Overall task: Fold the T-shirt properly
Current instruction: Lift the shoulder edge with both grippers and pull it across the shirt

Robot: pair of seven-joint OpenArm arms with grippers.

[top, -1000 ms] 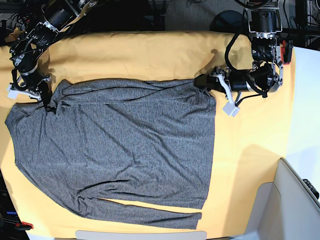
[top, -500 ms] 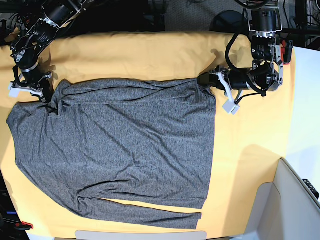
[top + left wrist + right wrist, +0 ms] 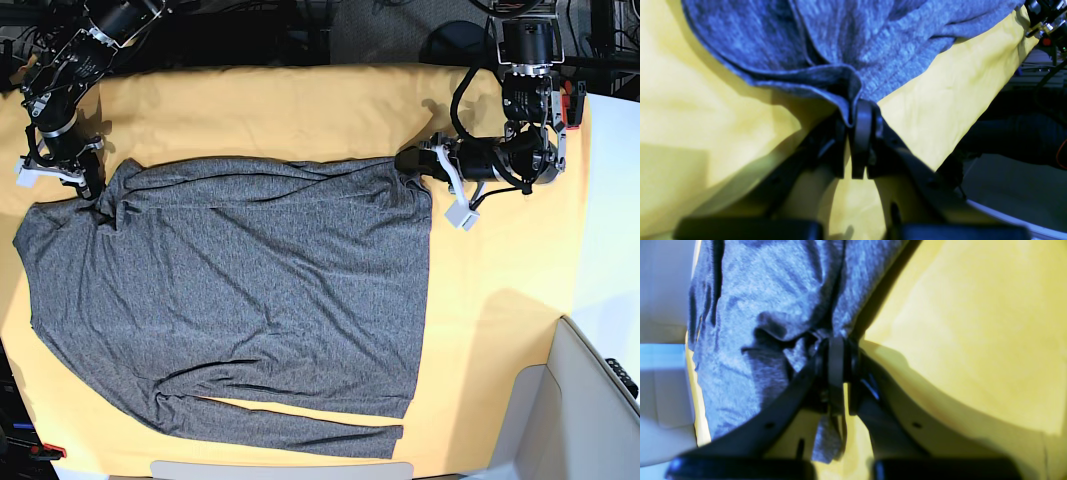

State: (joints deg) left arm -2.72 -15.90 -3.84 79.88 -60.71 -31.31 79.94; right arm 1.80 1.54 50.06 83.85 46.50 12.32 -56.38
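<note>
The left end effector (image 3: 853,116) is clamped on a small bunched fold at the hem corner of the T-shirt (image 3: 240,290), with only a narrow lip of grey knit pinched between its fingers (image 3: 863,133). The right end effector (image 3: 836,353) is likewise closed on a gathered bit of fabric at the far top corner, near the shoulder, with a tongue of cloth hanging down behind the fingers. In the base view the left end effector (image 3: 412,162) and the right end effector (image 3: 88,182) sit at the two ends of the shirt's upper edge.

The shirt itself lies spread flat over the yellow-orange cloth (image 3: 300,110) that covers the bench, one long sleeve stretched along the near edge.

The main risk, as I judge it, is slip: the fabric is thin and soft, and the left bite looks shallow, so a quick lift or a pull between the arms could draw the hem free and drop that corner. If the arms rise unevenly, the edge would skew and the fold would land crooked. The yellow-orange cloth lies directly under both pinches; whether either grip has caught it too I cannot tell, but if so it would drag up along with the shirt. The loose sleeve could also trail and bunch under the fold.
</note>
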